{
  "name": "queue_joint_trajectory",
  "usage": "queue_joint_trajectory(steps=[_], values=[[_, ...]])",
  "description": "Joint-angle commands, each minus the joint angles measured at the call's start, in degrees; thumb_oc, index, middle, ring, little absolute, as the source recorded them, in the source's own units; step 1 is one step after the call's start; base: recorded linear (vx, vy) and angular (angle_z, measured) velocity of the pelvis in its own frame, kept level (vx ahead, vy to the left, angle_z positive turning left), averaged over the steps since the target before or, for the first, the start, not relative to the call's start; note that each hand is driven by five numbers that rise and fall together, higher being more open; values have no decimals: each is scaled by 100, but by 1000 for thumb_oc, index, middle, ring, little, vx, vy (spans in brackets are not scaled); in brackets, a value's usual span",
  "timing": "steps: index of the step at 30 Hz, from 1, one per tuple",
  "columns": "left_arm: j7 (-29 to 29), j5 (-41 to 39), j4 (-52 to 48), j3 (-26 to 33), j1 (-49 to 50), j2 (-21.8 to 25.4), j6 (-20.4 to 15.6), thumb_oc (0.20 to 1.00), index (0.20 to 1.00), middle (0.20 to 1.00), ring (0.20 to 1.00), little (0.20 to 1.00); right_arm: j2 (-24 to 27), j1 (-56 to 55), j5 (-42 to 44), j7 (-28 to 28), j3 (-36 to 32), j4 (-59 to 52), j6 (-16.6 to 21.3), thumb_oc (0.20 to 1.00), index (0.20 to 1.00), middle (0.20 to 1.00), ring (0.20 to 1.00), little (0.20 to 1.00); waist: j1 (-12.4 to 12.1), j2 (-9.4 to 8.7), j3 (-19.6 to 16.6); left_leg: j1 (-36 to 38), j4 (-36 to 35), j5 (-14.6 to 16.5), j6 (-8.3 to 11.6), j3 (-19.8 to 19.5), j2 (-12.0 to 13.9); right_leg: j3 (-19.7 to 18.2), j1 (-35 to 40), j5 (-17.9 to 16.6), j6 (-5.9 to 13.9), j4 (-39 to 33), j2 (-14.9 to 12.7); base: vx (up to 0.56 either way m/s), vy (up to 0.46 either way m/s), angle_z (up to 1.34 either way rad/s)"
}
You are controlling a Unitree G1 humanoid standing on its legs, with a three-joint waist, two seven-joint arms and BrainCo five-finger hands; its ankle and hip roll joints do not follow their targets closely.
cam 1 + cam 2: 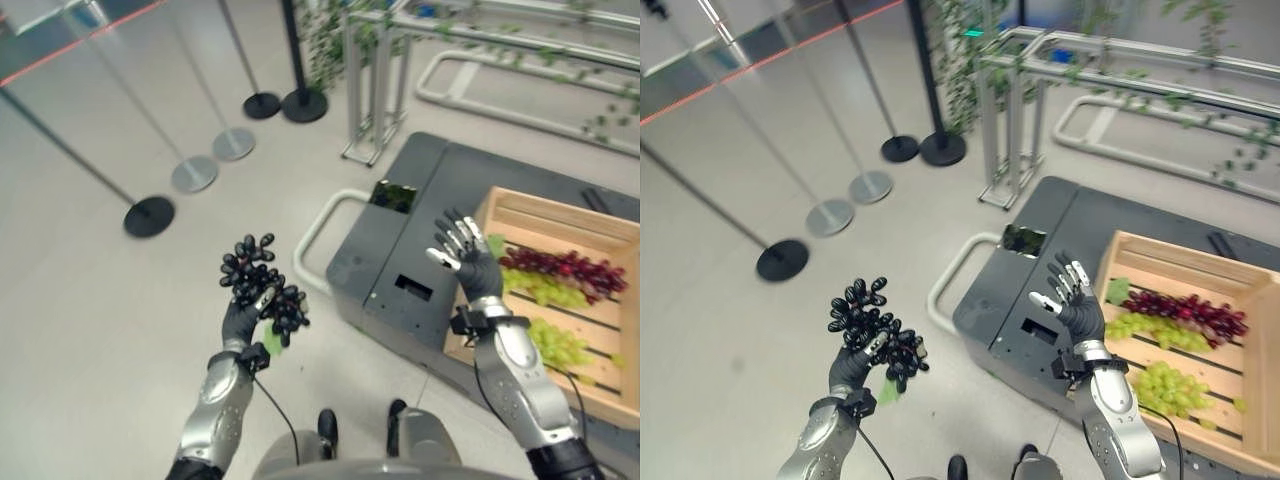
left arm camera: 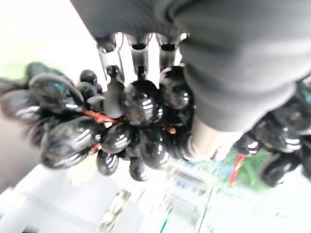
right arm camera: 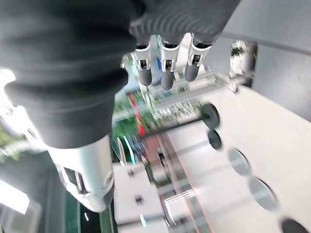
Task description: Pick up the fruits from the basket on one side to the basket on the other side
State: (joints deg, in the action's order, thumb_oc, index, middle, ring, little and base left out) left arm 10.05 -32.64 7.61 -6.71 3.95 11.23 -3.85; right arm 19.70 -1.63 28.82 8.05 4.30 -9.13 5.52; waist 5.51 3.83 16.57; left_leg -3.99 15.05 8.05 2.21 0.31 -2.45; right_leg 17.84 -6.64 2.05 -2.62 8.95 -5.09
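My left hand (image 1: 243, 318) is raised over the floor at the left, fingers curled round a bunch of black grapes (image 1: 262, 282) with a green leaf hanging under it. The left wrist view shows the grapes (image 2: 131, 116) pressed against my fingers (image 2: 141, 46). A wooden crate (image 1: 560, 215) sits on the dark grey cart at the right, holding a red grape bunch (image 1: 565, 268) and green grape bunches (image 1: 555, 343). My right hand (image 1: 462, 255) hovers open beside the crate's left edge, fingers spread, holding nothing.
The dark grey cart (image 1: 420, 230) has a white tubular handle (image 1: 318, 235) toward the floor. Round stanchion bases (image 1: 149, 215) stand on the floor at the back left. A metal rack (image 1: 375, 80) with green vines stands behind the cart.
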Motion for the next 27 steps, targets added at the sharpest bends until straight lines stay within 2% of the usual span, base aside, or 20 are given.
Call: queue_joint_trajectory(steps=[1,2,3,4,5,7,9,10,11,13,14,16,18,19,21,22,23,24,26,27], values=[[-75,152,-388,238,105,65,-368,200,200,200,200,200,-65,69,-201,0,-88,-221,251,1000,1000,1000,1000,1000,33,-40,-519,1241,530,748,92,278,119,630,-223,-143,421,-550,24,-167,69,61],[-74,153,-390,239,103,69,-367,200,200,200,200,200,-68,72,-200,-1,-89,-220,251,1000,1000,1000,1000,1000,54,-74,-532,1222,500,700,79,259,76,641,-244,-163,429,-552,-24,-179,127,88],[-37,242,-389,233,120,68,-372,200,200,200,200,200,-89,66,-223,2,-98,-184,291,1000,1000,1000,1000,1000,7,-93,-547,1276,160,948,-25,309,180,751,-310,-232,498,-528,-104,-65,80,86],[-37,242,-389,233,120,68,-372,200,200,200,200,200,-89,66,-223,2,-98,-184,291,1000,1000,1000,1000,1000,7,-93,-547,1276,159,948,-25,309,180,751,-310,-232,498,-528,-104,-187,165,93],[-13,342,-403,225,149,132,-347,200,200,200,200,200,-110,-27,-298,28,-125,-146,270,1000,1000,1000,1000,1000,-14,-155,-586,1435,-347,972,-71,350,317,890,-441,-306,610,-456,-244,-218,114,64],[43,598,-481,272,185,272,-306,200,200,200,200,200,-186,-30,-304,75,-156,-17,264,1000,1000,1000,1000,1000,-109,-288,-587,1624,-1074,771,-86,250,395,1009,-599,-532,775,-460,-307,-286,150,75],[39,714,-554,317,208,383,-293,200,200,200,200,200,-247,-38,-283,78,-176,75,240,1000,1000,1000,1000,1000,-198,-472,-525,1643,-1398,599,-135,191,336,956,-631,-718,879,-566,-363,-211,122,51],[39,714,-554,317,208,383,-293,200,200,200,200,200,-247,-38,-283,78,-176,75,240,1000,1000,1000,1000,1000,-198,-472,-525,1644,-1398,598,-135,191,336,956,-630,-718,879,-566,-363,-201,131,31],[50,868,-642,393,271,494,-271,200,200,200,200,200,-320,-33,-304,64,-146,158,204,1000,1000,1000,1000,1000,-314,-674,-488,1685,-1658,446,-192,170,251,900,-664,-904,989,-655,-363,-193,137,31],[109,1020,-671,442,237,549,-245,200,200,200,200,200,-361,-21,-343,83,-108,268,175,1000,1000,1000,1000,1000,-373,-846,-411,1681,-1714,346,-231,69,158,723,-686,-1001,1109,-671,-348,-257,155,26],[135,1001,-661,433,176,604,-242,200,200,200,200,200,-377,4,-347,109,-133,278,166,1000,1000,1000,1000,1000,-311,-931,-356,1570,-1624,299,-281,-80,102,259,-794,-1007,1179,-555,-323,-220,89,27],[174,976,-634,377,68,665,-297,200,200,200,200,200,-381,9,-357,111,-171,293,161,1000,1000,1000,1000,1000,-289,-972,-307,1298,-1499,216,-360,-306,55,-928,-852,-705,1211,-149,5,-229,77,83],[138,1026,-685,369,33,701,-265,200,200,200,200,200,-367,-18,-330,31,-170,311,119,1000,1000,1000,1000,1000,-423,-980,-410,807,-1442,-127,-431,-653,68,-1419,-613,-354,1138,371,188,-270,6,117],[139,1028,-690,367,38,700,-262,200,200,200,200,200,-366,-21,-329,29,-171,313,120,1000,1000,1000,1000,1000,-414,-982,-418,802,-1439,-124,-431,-663,65,-1411,-618,-339,1138,382,182,-189,-30,63],[173,1013,-688,358,14,724,-195,200,200,200,200,200,-402,-33,-338,1,-177,286,99,1000,1000,1000,1000,1000,-483,-948,-552,547,-1524,-399,-427,-984,140,-1862,-415,-35,1116,879,437,-118,-32,46],[160,1019,-679,336,11,734,-185,200,200,200,200,200,-393,-49,-340,-39,-181,261,93,1000,1000,1000,1000,1000,-490,-949,-632,453,-1562,-490,-413,-1144,156,-2159,-294,45,1111,893,588,-96,-52,64],[125,1041,-666,291,24,735,-159,200,200,200,200,200,-352,-99,-392,-80,-199,237,73,1000,1000,1000,1000,1000,-466,-950,-730,321,-1614,-651,-393,-1451,125,-2732,-74,318,1027,961,913,-50,-32,84],[125,1042,-668,291,28,734,-158,200,200,200,200,200,-351,-100,-391,-82,-197,240,75,1000,1000,1000,1000,1000,-460,-956,-730,328,-1615,-647,-394,-1456,118,-2729,-75,339,1022,981,907,-48,-30,119],[55,1068,-726,253,8,711,-158,200,200,200,200,200,-236,-107,-505,-146,-165,135,54,1000,1000,1000,1000,1000,-434,-894,-750,110,-1415,-744,-364,-1901,-156,-3503,232,589,878,1002,1172,-48,-48,88],[56,1067,-729,253,8,710,-156,200,200,200,200,200,-235,-106,-506,-147,-166,135,55,1000,1000,1000,1000,1000,-416,-898,-742,104,-1387,-733,-367,-1917,-173,-3487,244,599,878,1000,1160,-34,-41,96]])
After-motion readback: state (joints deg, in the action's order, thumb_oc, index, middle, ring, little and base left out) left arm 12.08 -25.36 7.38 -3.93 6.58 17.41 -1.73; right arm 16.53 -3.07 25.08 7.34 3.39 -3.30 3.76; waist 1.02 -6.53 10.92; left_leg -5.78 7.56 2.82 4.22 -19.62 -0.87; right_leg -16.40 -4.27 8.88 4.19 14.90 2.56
